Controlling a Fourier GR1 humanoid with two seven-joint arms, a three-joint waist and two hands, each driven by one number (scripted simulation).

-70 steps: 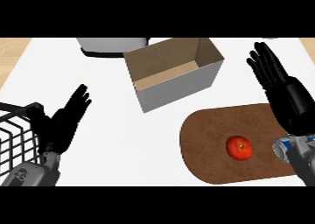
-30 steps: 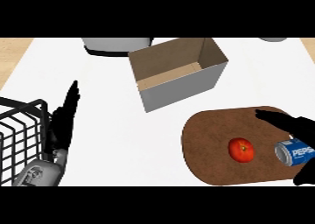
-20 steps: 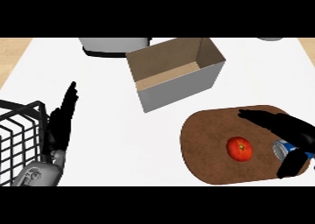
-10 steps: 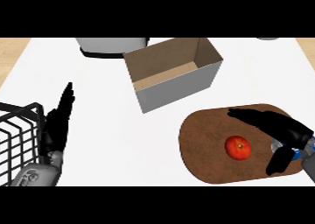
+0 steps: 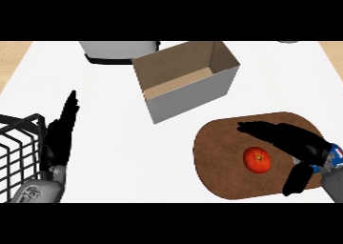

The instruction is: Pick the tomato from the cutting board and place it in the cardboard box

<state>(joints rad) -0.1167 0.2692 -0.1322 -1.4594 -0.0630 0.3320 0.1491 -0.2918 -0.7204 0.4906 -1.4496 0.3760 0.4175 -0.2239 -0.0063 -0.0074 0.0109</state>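
Tomato [image 5: 257,159], red and round, lies on the brown cutting board [image 5: 224,162] at the right side of the white tabletop [image 5: 118,143]. Robot's right hand [image 5: 295,143] is over the board, just beside the tomato on its right; its fingers [image 5: 262,129] are spread above the tomato and the thumb points down, holding nothing. Open cardboard box [image 5: 187,78] stands behind the board, apart from it. Left hand [image 5: 60,136] rests at the left with straight fingers, next to a black wire basket [image 5: 13,152]. A grey pot [image 5: 118,51] stands at the far edge.
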